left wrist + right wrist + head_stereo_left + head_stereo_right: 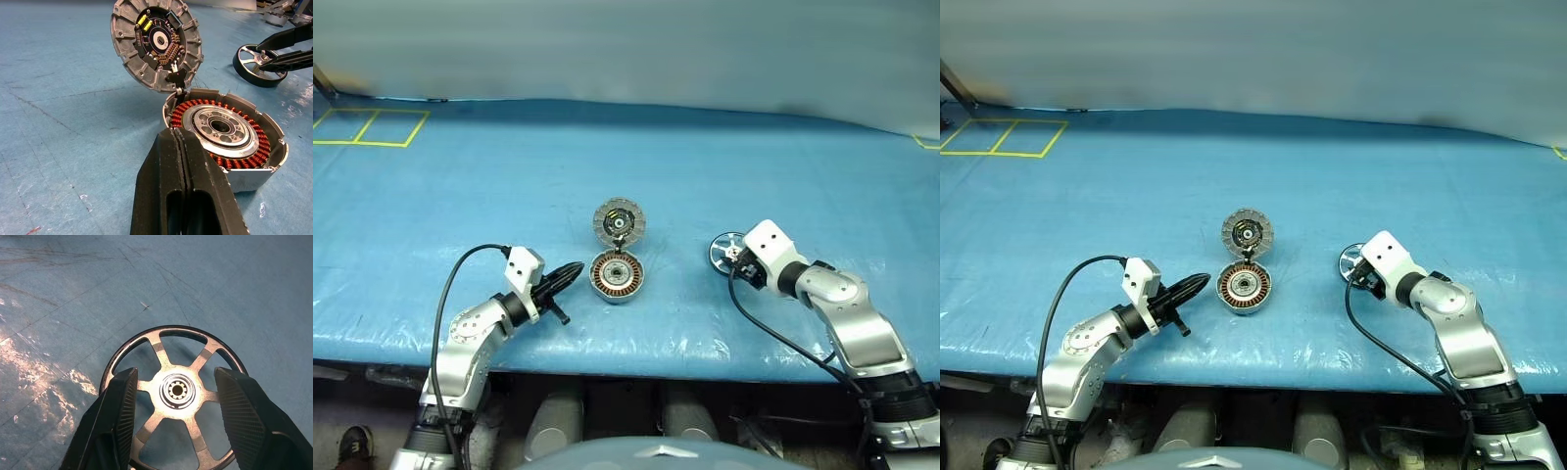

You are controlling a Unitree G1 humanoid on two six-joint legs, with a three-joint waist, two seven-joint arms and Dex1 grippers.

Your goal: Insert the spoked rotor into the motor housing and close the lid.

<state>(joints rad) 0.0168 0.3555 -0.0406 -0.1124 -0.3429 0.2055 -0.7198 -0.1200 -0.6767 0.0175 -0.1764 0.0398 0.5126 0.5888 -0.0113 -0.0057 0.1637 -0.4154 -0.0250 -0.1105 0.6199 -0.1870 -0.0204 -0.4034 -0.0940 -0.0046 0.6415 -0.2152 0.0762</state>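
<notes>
Spoked rotor (177,396): flat on blue table cover (489,186), directly under right pincer; dark rim, silvery spokes, silvery hub between the two black fingers.
Right pincer (177,416): half open, one finger (120,416) on each side of the hub, over the spokes; whether pads press the rotor cannot be told; nothing lifted.
Right pincer, head view (736,257): over the rotor.
Motor housing (254,171): upright on cover, just ahead of left pincer's tips; well apart from right pincer, toward the robot's left of it.
Housing interior: ring of copper windings (244,159) round a silvery centre with dark bore; open, no rotor inside.
Lid (156,44): swung up and back on hinge at the housing's far rim, beyond the housing from the left pincer; inner face toward the robot, pale radial segments round a dark centre with small yellow parts.
Left pincer (179,139): fully closed, fingers pressed together, holding nothing; tips close to housing's near rim, contact not clear.
Left pincer, head view (576,269): pointing toward housing from the robot's left, small gap visible.
Rotor versus housing: apart, rotor lying on the robot's right of housing.
</notes>
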